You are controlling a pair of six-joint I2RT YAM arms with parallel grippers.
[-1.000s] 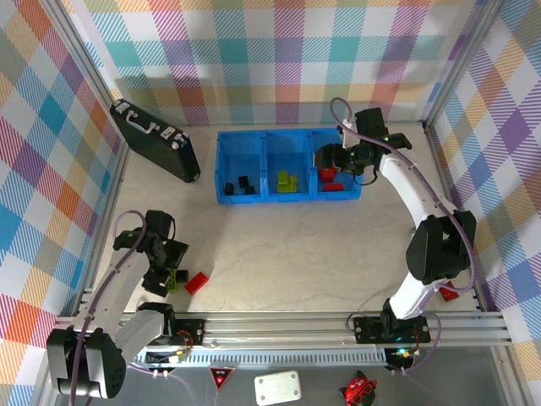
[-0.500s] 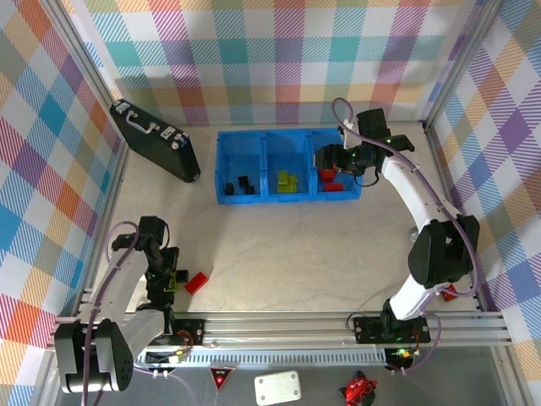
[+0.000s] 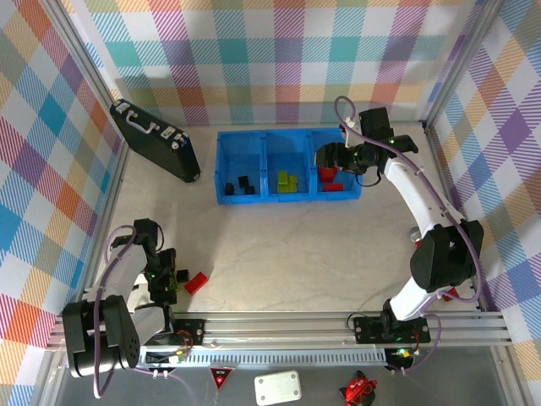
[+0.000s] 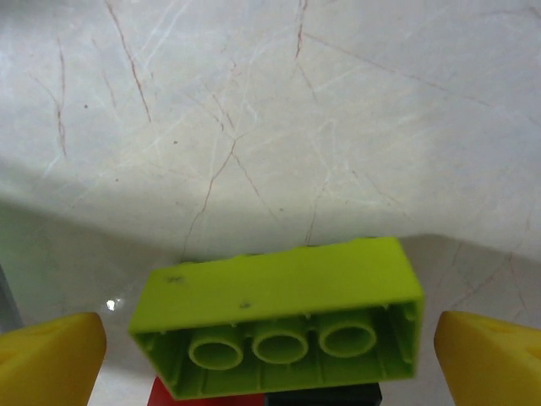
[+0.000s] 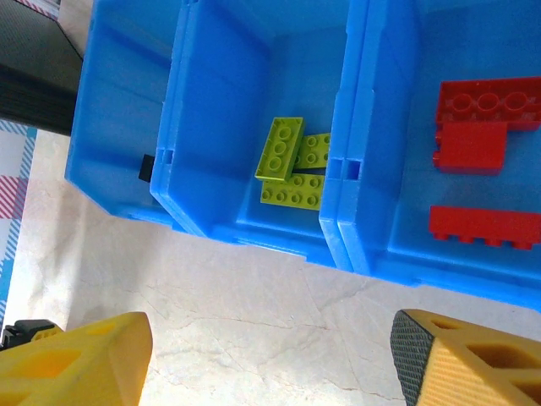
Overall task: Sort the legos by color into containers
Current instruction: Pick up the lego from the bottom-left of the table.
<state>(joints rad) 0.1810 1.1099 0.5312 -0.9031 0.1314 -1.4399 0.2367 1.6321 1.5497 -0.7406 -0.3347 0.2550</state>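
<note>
— over the table, from the top camera: how much is sorted?
— most of it, i'd judge. the blue tray (image 3: 221, 167) sits at the far side. its left compartment holds black legos (image 3: 241, 184), the middle one lime legos (image 3: 287, 180), the right one red legos (image 3: 335, 187). the right gripper (image 3: 325, 159) hangs over the red compartment.
— what's left?
— a small heap at the front left: a red brick (image 3: 197, 282), with a lime brick (image 3: 171, 285) and something black just beside it, under the left gripper (image 3: 169, 279). a small red thing (image 3: 448, 293) lies by the right arm, too hidden to name.
— left wrist?
— jaws wide apart, yellow fingertips (image 4: 51, 359) on either side of the lime brick, not touching it. its hollow underside faces the camera, and it rests beside red and black pieces. closing on it looks like the step in hand.
— right wrist?
— jaws apart, nothing between them. beneath, lime pieces lie in the middle compartment and red ones in the right. no colours mixed that i can see.
— surface and room?
— a pale, stone-look tabletop (image 3: 296, 245), finely scratched. pastel plaid walls (image 3: 279, 59) on three sides, a black case (image 3: 156, 139) with silver latches at the far left, a metal rail (image 3: 296, 326) along the near edge.
</note>
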